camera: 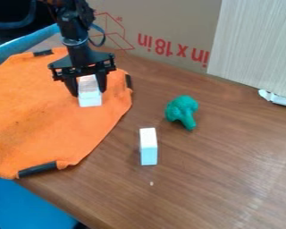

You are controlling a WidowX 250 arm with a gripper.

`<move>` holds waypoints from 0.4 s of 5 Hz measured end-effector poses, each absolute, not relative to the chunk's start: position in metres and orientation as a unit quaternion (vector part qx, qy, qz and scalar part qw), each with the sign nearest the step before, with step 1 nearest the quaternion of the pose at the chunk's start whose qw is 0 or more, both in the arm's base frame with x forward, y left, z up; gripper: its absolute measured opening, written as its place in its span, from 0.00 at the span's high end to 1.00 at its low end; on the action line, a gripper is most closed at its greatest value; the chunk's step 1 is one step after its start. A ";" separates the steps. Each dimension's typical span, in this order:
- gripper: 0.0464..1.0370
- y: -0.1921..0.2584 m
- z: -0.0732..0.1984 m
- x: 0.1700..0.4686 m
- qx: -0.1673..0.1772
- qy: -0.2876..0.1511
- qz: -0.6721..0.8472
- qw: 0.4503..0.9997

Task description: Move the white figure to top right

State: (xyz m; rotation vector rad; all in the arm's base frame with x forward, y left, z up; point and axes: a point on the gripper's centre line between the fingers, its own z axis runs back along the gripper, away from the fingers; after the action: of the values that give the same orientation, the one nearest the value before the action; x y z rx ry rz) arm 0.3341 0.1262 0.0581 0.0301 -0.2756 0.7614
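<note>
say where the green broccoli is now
In the camera view, the green broccoli is on the brown table, a little right of centre, up and right of the white block standing there.

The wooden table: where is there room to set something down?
The widest bare patch of the table runs right of the green broccoli and lower white block, below the pale panel. Crowded: the right side of the orange cloth, where the gripper holds the upper white block, and the narrow gap between broccoli and lower block.

I can read "in x 18in", upside down in red, on the cardboard [181,20] behind the bench [229,152].
</note>
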 end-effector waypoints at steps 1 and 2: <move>0.36 0.126 0.058 0.334 0.013 -0.136 0.370 0.919; 0.36 0.125 0.058 0.334 0.010 -0.134 0.367 0.920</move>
State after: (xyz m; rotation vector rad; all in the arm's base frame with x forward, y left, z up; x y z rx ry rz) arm 0.3344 0.1247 0.0583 0.0212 -0.2764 0.7550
